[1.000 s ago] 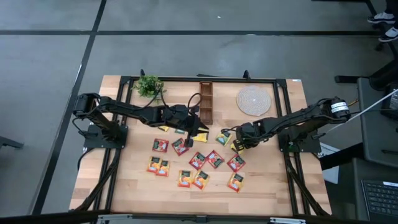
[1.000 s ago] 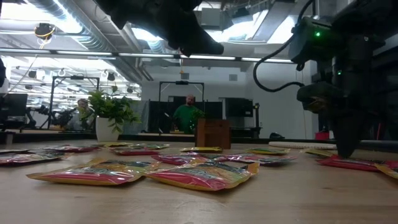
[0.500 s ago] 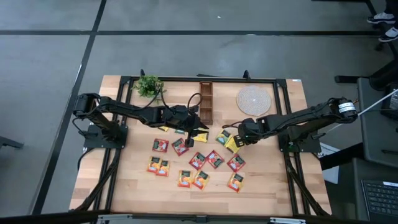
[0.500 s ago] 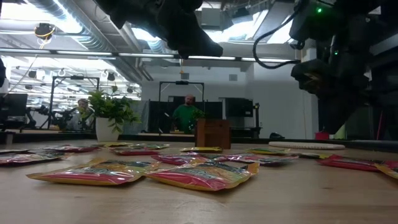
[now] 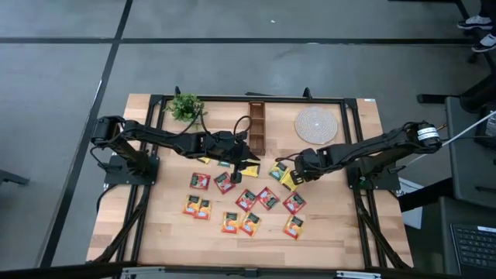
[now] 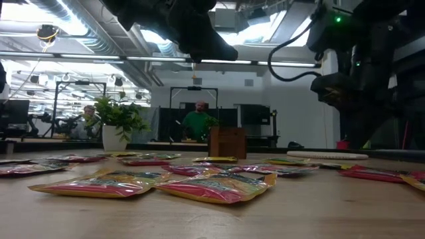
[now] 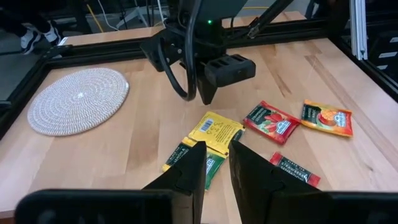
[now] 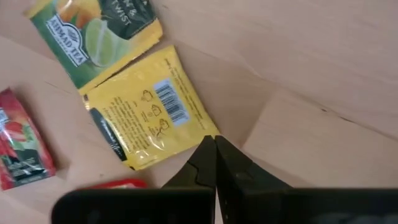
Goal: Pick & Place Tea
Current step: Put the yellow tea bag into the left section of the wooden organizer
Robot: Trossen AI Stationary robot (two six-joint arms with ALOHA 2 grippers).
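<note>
Several tea sachets (image 5: 246, 200), red, orange, yellow and green, lie flat across the middle of the table. My right gripper (image 5: 297, 175) hangs just above the table right of centre, pointing steeply down. It is shut on nothing, above and beside a yellow sachet (image 8: 146, 118), which lies barcode side up and overlaps a green sachet (image 8: 99, 31). My left gripper (image 5: 245, 161) hovers well above the sachets near the table's middle, slanting down toward the right. In the left wrist view its fingers (image 7: 217, 144) stand a narrow gap apart with nothing between them. My right gripper has nothing between its two fingertips, coming from above and pointing steeply down. No corner of the yellow sachet is raised. The whole sachet rests on the green sachet and the table.
A wooden compartment box (image 5: 256, 125) stands at the far middle. A potted plant (image 5: 186, 106) is at the far left and a round woven mat (image 5: 316, 124) at the far right. Bare wood lies along the near edge. A person (image 6: 199, 123) stands in the room behind.
My right gripper, shut throughout, has risen from the tabletop and drifted slightly toward the table's left. The yellow sachet has shifted a little that way with it; no corner is lifted and the whole sachet stays down.
</note>
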